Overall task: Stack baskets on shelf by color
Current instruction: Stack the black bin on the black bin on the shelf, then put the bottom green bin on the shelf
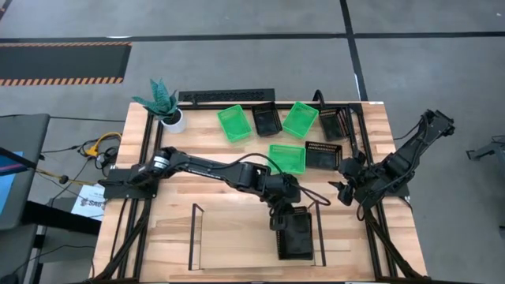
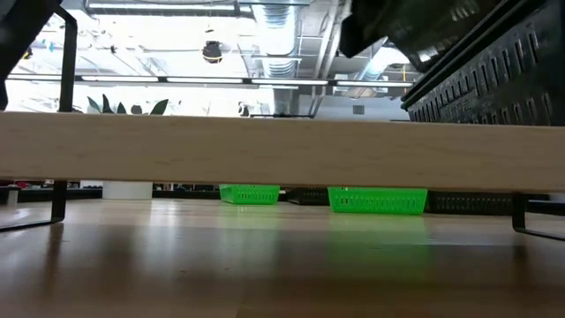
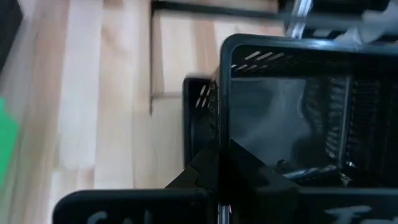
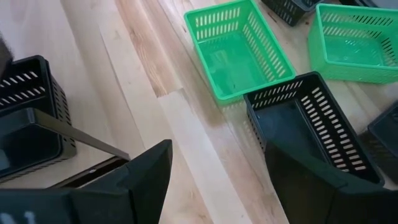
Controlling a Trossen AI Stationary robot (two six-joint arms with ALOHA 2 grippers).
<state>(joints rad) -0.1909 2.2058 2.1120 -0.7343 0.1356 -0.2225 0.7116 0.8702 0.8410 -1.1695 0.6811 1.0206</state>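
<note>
High view shows your left end effector (image 1: 286, 218) clenched on the rim of a black basket (image 1: 297, 235) directly beneath it, over the shelf (image 1: 237, 256) board's right end; lower it level before releasing.

Grey concrete floor (image 1: 237, 63) with dark seams and a hazard-striped mat (image 1: 63, 63); overhead, bright ceiling ducts (image 2: 282, 26).

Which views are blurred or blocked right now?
Left wrist view: motion-smeared, and the black basket held by the left claw fills about the right half of it. Low view: the shelf board spans the frame as a soft band, ceiling lights glaring above. High view and right wrist view: sharp; the green basket reads clearly.
</note>
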